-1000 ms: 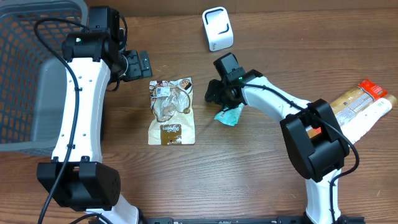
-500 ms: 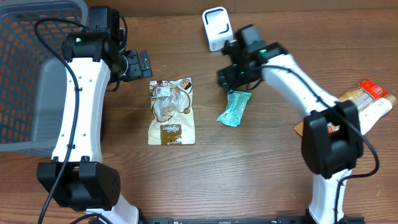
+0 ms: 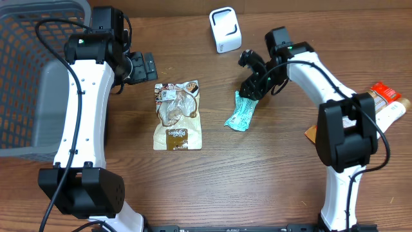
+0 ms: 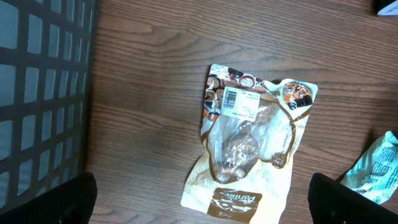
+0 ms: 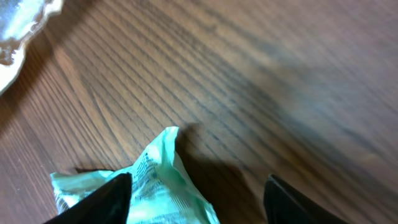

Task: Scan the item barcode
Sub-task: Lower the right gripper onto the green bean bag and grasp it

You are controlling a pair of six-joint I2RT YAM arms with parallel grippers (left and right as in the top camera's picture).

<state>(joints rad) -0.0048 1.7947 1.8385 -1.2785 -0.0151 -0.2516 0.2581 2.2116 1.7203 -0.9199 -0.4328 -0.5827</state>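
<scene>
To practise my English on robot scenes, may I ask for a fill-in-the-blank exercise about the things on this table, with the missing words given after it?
1. The brown snack pouch lies flat with its barcode label facing ___.
2. The left gripper is open and holds ___.
3. The right gripper hangs at the far end of the green packet with its jaws ___.

Missing words: up; nothing; open.

A: Overhead view: 1 table (image 3: 257, 174) of dark brown wood, its grain running left to right across the whole frame.

B: Light: even, with short, soft shadows. In the right wrist view the grain blurs toward the upper right.
</scene>
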